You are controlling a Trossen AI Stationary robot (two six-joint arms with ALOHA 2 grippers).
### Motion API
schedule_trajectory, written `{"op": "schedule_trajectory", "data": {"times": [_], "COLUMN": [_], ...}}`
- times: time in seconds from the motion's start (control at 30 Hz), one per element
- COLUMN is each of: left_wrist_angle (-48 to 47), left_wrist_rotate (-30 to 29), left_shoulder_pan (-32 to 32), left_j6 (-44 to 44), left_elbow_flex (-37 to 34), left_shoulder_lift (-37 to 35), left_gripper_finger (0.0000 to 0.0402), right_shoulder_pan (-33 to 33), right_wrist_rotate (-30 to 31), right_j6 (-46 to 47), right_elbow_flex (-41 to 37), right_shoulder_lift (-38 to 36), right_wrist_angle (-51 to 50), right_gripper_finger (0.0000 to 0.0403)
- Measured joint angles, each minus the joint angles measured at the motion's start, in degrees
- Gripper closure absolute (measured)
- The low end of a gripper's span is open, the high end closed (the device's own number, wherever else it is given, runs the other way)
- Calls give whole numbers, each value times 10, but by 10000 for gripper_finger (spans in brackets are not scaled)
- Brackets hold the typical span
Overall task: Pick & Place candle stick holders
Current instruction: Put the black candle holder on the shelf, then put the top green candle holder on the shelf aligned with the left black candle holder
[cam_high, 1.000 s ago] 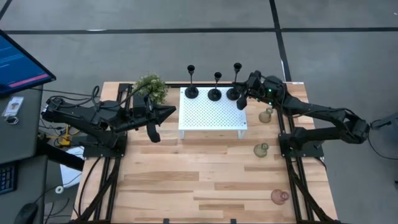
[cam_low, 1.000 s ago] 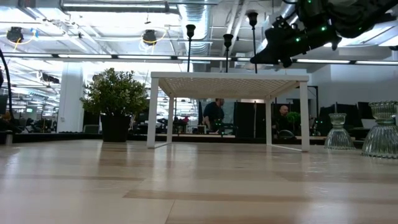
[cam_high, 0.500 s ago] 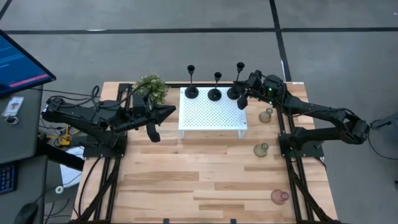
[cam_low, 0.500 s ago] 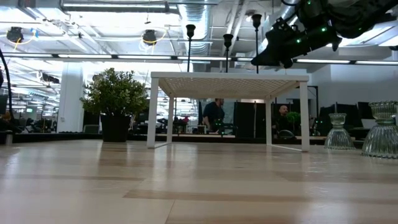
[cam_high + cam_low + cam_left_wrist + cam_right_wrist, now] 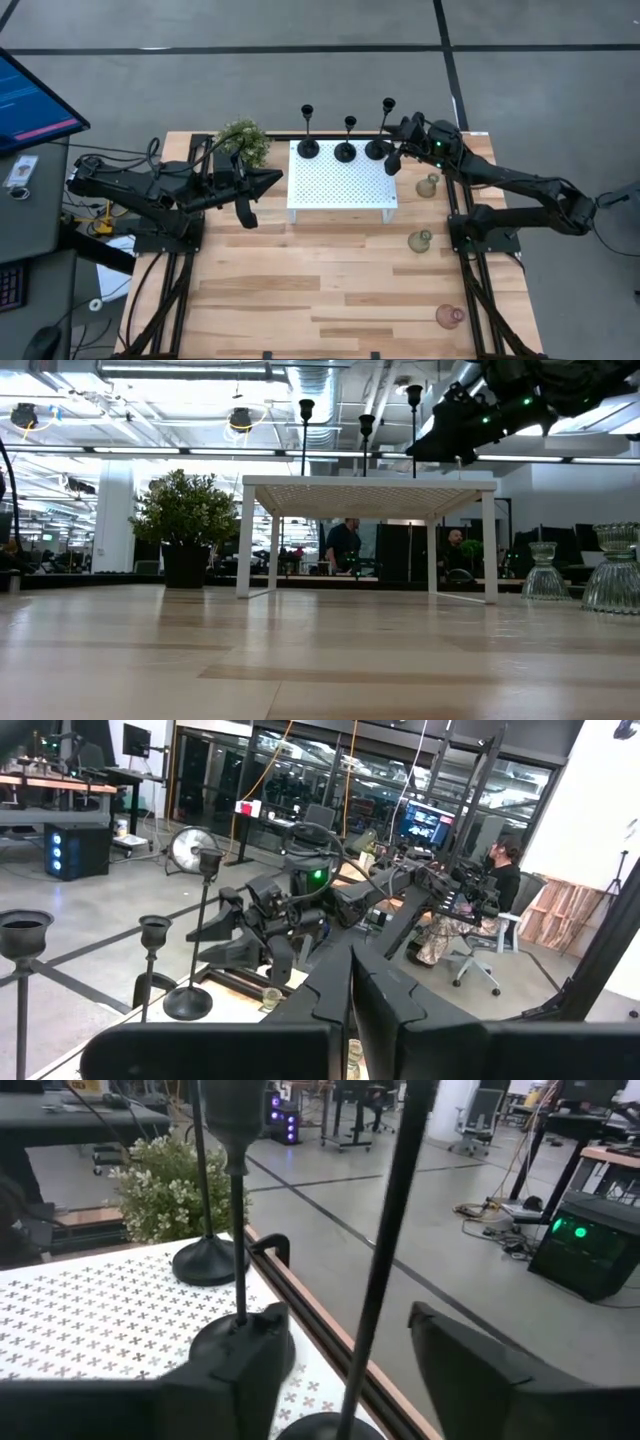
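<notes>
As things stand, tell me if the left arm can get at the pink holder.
Probably not: the left gripper waits beside the plant, while the pink holder sits at the opposite corner.

Three black holders [image 5: 344, 140] upright on the white stand; three glass ones [image 5: 427, 186] on the table.

Even, diffuse light falls on the wooden table [image 5: 330, 290] from overhead, so shadows in the high view stay soft and short. In the low view, bright ceiling strip lights [image 5: 180, 452] glare across the room behind, and the white perforated stand [image 5: 368, 485] and black candle stick holders [image 5: 306, 420] read almost as silhouettes — the near table edge is blurred. In the right wrist view the nearest black stem [image 5: 385, 1240] is out of focus, as are the dark fingers [image 5: 245, 1365]. The left wrist view looks slightly tilted — its background is bright and sharp.
</notes>
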Motion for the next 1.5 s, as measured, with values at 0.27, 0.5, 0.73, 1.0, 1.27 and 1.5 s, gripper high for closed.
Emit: {"op": "schedule_trajectory", "data": {"times": [0.27,0.5,0.73,1.0,1.27,1.5], "left_wrist_angle": [0,0,0,0,0,0], "left_wrist_rotate": [-13,-28,-28,-28,-27,-20], "left_shoulder_pan": [0,0,0,0,0,0], "left_j6": [0,1,-1,-2,-2,-2], "left_elbow_flex": [0,0,0,0,0,0], "left_shoulder_lift": [0,0,0,0,0,0], "left_gripper_finger": [372,323,278,248,240,242], "right_shoulder_pan": [0,14,16,16,1,-47], "right_wrist_rotate": [39,135,196,194,175,136], "right_j6": [4,77,230,308,304,269], "right_elbow_flex": [54,135,178,178,175,148], "right_shoulder_lift": [-87,-132,-124,-62,15,47], "right_wrist_angle": [-209,-446,-695,-826,-827,-810], "right_gripper_finger": [138,138,137,137,137,137]}}
